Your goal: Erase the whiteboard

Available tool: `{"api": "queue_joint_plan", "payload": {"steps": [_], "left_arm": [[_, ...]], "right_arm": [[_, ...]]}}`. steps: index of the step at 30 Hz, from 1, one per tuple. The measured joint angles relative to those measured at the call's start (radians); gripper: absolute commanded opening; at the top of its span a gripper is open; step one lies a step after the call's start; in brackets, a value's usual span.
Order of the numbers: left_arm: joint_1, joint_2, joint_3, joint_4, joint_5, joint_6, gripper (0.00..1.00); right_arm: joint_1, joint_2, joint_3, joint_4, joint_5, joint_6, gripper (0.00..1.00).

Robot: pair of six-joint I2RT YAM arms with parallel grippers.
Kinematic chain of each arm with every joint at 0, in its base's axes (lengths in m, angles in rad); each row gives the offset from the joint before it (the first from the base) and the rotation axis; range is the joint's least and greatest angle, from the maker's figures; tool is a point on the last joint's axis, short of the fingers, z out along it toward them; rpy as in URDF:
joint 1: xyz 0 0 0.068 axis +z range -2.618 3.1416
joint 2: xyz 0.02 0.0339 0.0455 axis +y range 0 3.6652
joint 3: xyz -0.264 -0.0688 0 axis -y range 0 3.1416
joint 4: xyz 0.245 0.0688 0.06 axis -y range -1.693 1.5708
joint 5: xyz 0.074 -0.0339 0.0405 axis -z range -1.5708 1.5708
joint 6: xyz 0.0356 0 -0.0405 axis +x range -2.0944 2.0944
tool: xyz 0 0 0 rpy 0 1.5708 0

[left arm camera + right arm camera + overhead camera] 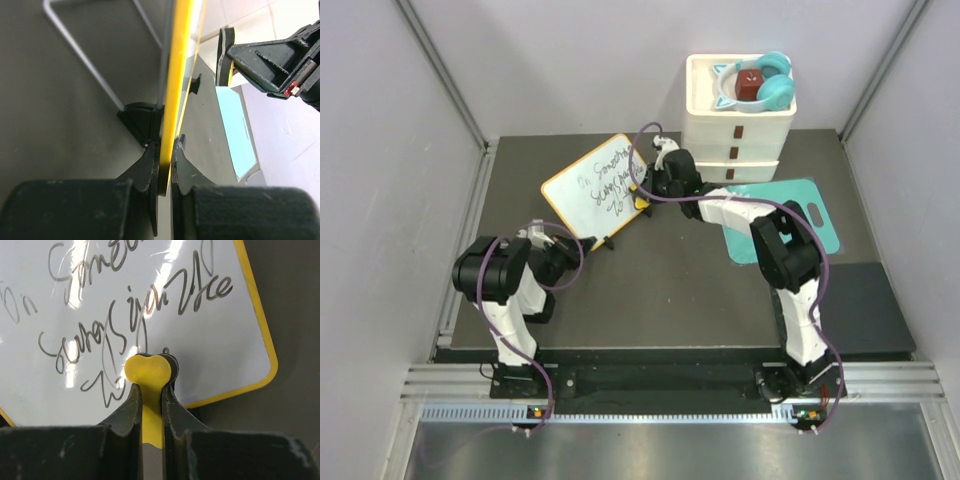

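Observation:
The whiteboard [592, 188], white with a yellow frame and black handwriting, stands tilted at the back left of the dark table. My left gripper [576, 240] is shut on the board's near lower edge; in the left wrist view the yellow frame [177, 75] runs edge-on between the fingers of the left gripper [167, 160]. My right gripper [648, 188] is shut on a yellow eraser [148, 371], whose black pad touches the written face of the whiteboard [200, 335] near its lower right. The right gripper [150, 390] pinches the eraser's neck. The eraser [226, 52] also shows past the board's edge.
A white stack of drawers [735, 140] stands behind the board, topped by a bin holding teal headphones [776, 88] and a brown block [750, 86]. A teal cutting board [798, 212] lies at the right. The board's black foot [140, 120] and wire stand [80, 55] rest on the table.

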Motion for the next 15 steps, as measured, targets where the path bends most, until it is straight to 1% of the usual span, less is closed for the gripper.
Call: {"api": "queue_joint_plan", "payload": {"steps": [4, 10, 15], "left_arm": [[0.001, 0.03, 0.001, 0.003, 0.004, -0.034, 0.0], [0.001, 0.026, -0.013, 0.002, -0.002, -0.043, 0.0], [0.001, 0.0, -0.024, 0.0, -0.003, -0.042, 0.0]], "right_arm": [[0.0, 0.055, 0.047, 0.006, 0.008, -0.006, 0.0], [0.007, 0.104, 0.084, 0.014, 0.011, -0.007, 0.0], [0.022, 0.15, 0.172, 0.016, 0.014, -0.031, 0.0]]}}
